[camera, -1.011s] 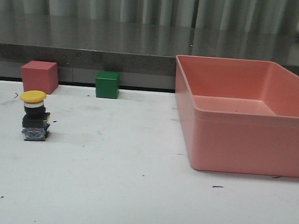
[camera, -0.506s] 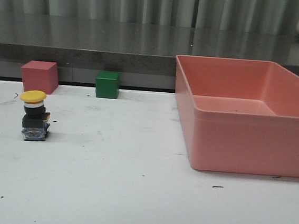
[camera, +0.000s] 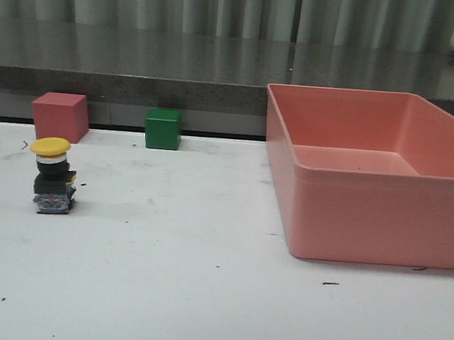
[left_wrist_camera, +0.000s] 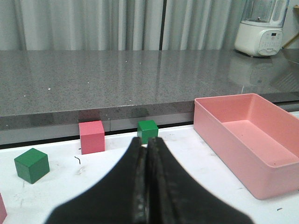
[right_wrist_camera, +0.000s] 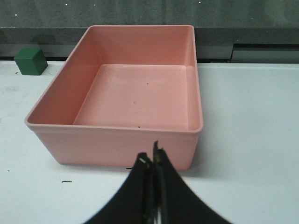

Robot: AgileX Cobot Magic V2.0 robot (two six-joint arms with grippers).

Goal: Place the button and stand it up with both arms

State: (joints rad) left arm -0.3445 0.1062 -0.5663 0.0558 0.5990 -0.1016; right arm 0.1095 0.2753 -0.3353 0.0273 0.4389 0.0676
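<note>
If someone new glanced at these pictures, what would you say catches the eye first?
The big pink bin fills the table's right side, open and holding nothing. On the left, the button stands upright with its yellow cap up, just in front of the pink cube; a green cube sits further right.

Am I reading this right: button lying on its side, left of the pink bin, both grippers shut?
Not quite. The button stands upright, yellow cap on top, as the front view shows. The rest holds: it is left of the pink bin, and the left gripper and right gripper are shut.
</note>
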